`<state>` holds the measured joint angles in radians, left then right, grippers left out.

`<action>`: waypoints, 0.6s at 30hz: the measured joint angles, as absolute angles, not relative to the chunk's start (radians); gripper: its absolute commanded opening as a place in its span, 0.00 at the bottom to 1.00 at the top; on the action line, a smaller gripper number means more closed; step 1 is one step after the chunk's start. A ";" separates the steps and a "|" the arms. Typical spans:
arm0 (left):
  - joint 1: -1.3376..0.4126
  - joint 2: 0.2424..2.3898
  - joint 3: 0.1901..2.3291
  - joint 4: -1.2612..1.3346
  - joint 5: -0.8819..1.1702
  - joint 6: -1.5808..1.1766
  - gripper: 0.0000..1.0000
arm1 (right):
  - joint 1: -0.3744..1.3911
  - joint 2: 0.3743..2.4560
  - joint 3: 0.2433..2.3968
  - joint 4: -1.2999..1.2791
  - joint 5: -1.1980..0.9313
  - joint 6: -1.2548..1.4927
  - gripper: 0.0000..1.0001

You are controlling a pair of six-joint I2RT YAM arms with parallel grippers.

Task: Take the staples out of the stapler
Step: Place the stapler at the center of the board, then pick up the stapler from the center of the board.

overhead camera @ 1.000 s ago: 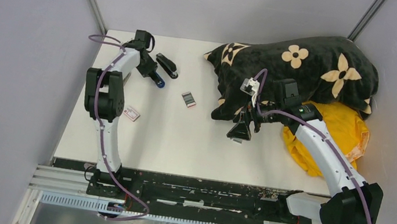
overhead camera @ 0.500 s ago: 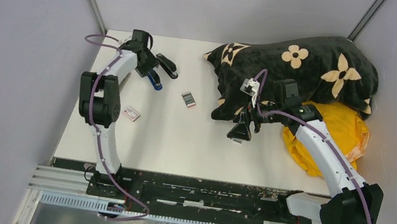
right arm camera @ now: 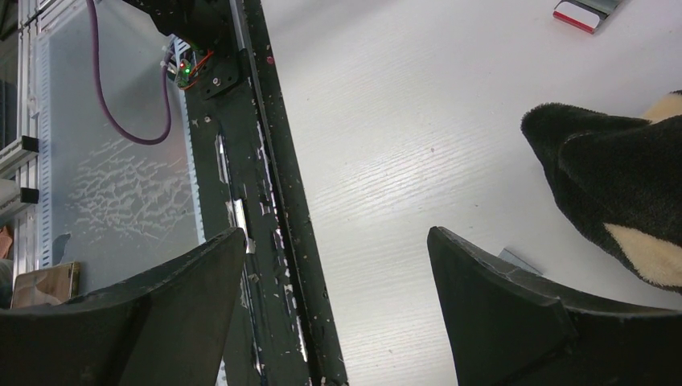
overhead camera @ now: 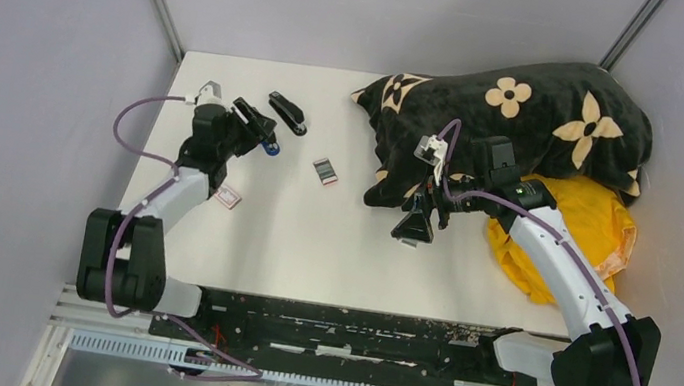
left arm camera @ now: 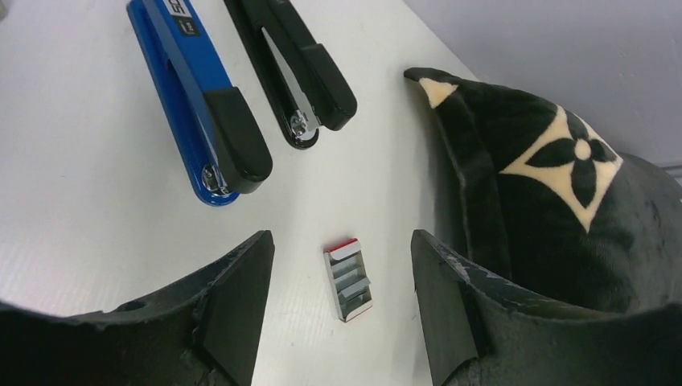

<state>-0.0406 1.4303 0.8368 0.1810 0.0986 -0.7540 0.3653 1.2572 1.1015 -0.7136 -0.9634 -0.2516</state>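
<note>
Two staplers lie at the back left of the table: a blue stapler and a black stapler, both shut. My left gripper hangs open above the table just near-left of them, holding nothing. Framed between its fingers is a small open white-and-red box with grey staples in it. My right gripper is open and empty by the blanket's edge. A grey strip lies on the table beside its right finger.
A black flowered blanket covers the back right, with a yellow cloth beside it. A second small box lies near my left arm. The black rail runs along the table's near edge.
My left gripper opened and left the blue stapler on the table. The left arm swung back toward the near left. The right arm has not moved.
</note>
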 measured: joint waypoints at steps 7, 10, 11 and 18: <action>-0.028 1.240 0.579 0.438 0.025 -0.675 0.73 | 0.365 1.257 1.098 -0.715 -0.964 -0.257 0.90; -0.017 1.195 0.500 0.514 -0.040 -0.641 0.79 | 0.365 1.257 1.098 -0.715 -0.964 -0.258 0.90; -0.015 1.190 0.489 0.527 -0.060 -0.632 0.81 | 0.365 1.257 1.098 -0.716 -0.964 -0.259 0.90; 0.063 1.185 0.452 0.624 -0.159 -0.645 0.83 | 0.365 1.258 1.097 -0.716 -0.964 -0.262 0.90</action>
